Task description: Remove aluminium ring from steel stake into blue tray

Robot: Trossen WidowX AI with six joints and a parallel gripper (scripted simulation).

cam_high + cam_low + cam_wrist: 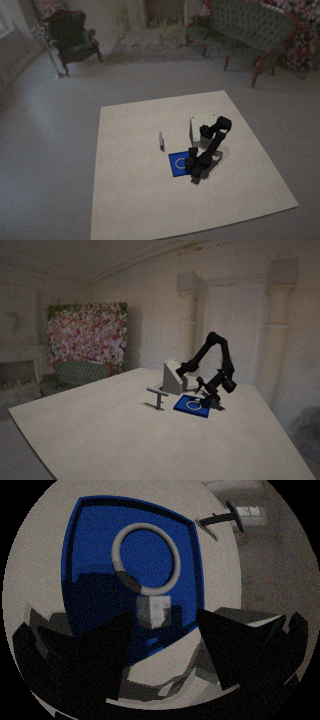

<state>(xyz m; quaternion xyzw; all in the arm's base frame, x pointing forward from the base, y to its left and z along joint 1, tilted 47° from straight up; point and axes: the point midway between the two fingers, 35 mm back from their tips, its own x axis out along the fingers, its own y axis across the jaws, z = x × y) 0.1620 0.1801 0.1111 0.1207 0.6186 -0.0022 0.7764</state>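
Inside the blue tray (178, 171) (190, 412) (95, 540), the pale metal ring (176, 163) (187, 405) (176, 560) lies flat, off the stake. Its tab (197, 400) (154, 611), a small grey block, joins the ring on the side facing the gripper (190, 157) (200, 395) (164, 615). The jaws are spread, with nothing pinched between them; in the wrist view their tips stand to the left and right of the tab, apart from it. Part of the ring is hidden under the gripper in the top view.

On the left in the exterior view, just beside the tray, the steel stake (161, 141) (158, 401) (225, 517) stands upright on the table (134, 196) (124, 436) (35, 555), its cross-bar (157, 391) (235, 516) across the top. Behind the tray in that view is a pale wedge-shaped block (204, 120) (170, 379) with a sloping face. From it, the black arm (215, 144) (225, 351) rises, bends at the top and comes down on the right, over the tray's far right part. Dark shadow covers part of the tray and ring.
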